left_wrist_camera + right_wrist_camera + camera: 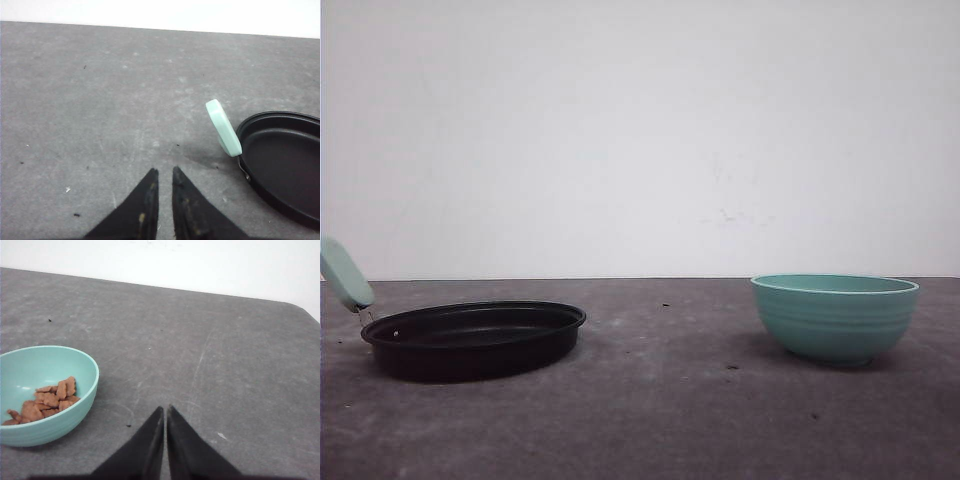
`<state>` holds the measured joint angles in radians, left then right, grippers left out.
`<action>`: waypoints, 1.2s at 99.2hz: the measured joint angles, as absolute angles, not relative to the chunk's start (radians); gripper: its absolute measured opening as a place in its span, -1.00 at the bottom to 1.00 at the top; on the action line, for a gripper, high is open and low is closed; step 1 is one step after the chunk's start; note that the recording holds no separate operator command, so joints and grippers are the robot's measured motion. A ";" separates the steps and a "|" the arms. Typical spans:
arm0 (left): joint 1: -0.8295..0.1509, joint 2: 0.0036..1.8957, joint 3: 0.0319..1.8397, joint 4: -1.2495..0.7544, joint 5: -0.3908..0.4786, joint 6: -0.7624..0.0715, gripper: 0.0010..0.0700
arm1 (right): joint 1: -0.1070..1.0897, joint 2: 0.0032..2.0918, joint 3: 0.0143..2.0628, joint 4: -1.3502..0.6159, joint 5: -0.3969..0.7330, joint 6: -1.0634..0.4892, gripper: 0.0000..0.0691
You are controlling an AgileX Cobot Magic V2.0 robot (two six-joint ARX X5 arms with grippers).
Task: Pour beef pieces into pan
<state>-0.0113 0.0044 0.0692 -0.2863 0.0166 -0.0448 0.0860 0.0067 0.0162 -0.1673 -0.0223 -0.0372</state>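
Frontally, the pan [475, 338] sits at the left of the grey tabletop [660, 420], its mint handle [345, 273] angled up at the left edge. A teal bowl [835, 317] stands well apart at the right; its contents cannot be seen from this height.

From the left wrist, the left gripper [164, 172] hangs over bare tabletop, its jaws nearly closed with a narrow gap between the tips, holding nothing. The pan [287, 160] lies near, its handle [223, 127] pointing toward the gripper, and its visible interior is bare.

From the right wrist, the right gripper [165, 407] hovers over bare tabletop, jaws pressed almost together, gripping nothing. The bowl [45, 390] stands near, holding the beef [47, 401] heaped against one inner wall. The beef remains in the bowl, not in the pan.
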 joint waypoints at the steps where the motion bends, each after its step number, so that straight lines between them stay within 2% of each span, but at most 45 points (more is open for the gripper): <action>1: -0.011 0.004 0.069 -0.286 0.017 -0.045 -0.96 | 0.086 0.007 0.016 -0.167 -0.022 -0.037 -0.98; 119: -0.011 0.004 0.069 -0.286 0.017 -0.045 -0.96 | 0.086 0.007 0.016 -0.167 -0.022 -0.037 -0.98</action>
<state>-0.0113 0.0044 0.0692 -0.2863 0.0166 -0.0448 0.0860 0.0067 0.0162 -0.1673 -0.0223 -0.0372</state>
